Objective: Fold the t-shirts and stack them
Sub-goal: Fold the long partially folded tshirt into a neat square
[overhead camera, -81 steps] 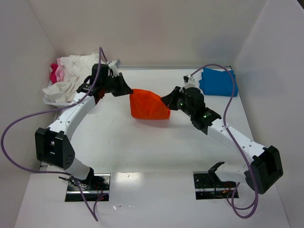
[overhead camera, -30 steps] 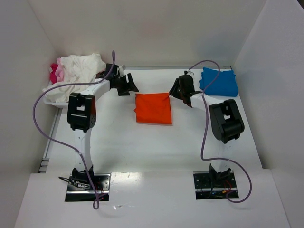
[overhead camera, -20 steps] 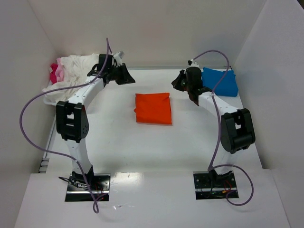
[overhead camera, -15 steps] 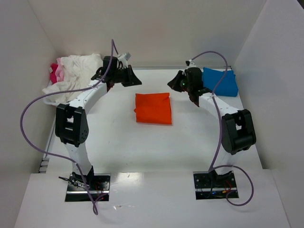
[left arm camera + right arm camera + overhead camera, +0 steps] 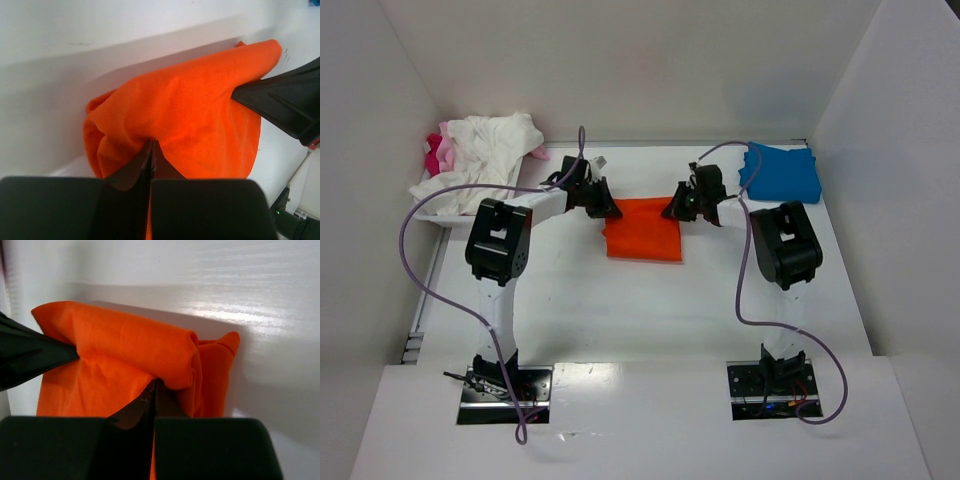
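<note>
1. Two mounting plates (image 5: 505, 385) sit at the near edge of the surface (image 5: 640, 310), one under each arm, and a purple cable (image 5: 412, 262) loops up beside each.
2. Up from there, the left arm (image 5: 498, 250) and the right arm (image 5: 785, 245) both rise, then bend inward, with their wrists low over the middle of the surface.
3. Between them lies the orange t-shirt (image 5: 642, 238), folded to a rough rectangle, its near edge flat on the surface.
4. At the shirt's far left corner is the left pincer (image 5: 611, 211). The left wrist view shows its fingers pressed together with a pleat of orange cloth nipped at their tips, the fabric puckering toward them.
5. Over at the far right corner it's the same story for the right pincer (image 5: 670, 212). In the right wrist view its fingers are together, clamped on a rolled fold of the orange cloth.
6. Each wrist camera catches the other pincer as a dark wedge biting the opposite end of that far edge, and the cloth is fairly straight between the two.
7. Further back on the right, the blue t-shirt (image 5: 780, 175) lies folded near the far right corner, apart from the orange one.
8. Far left, the white t-shirts (image 5: 480, 160) sit in an unfolded heap, with a pink one (image 5: 434, 155) poking out at its left side by the wall.
</note>
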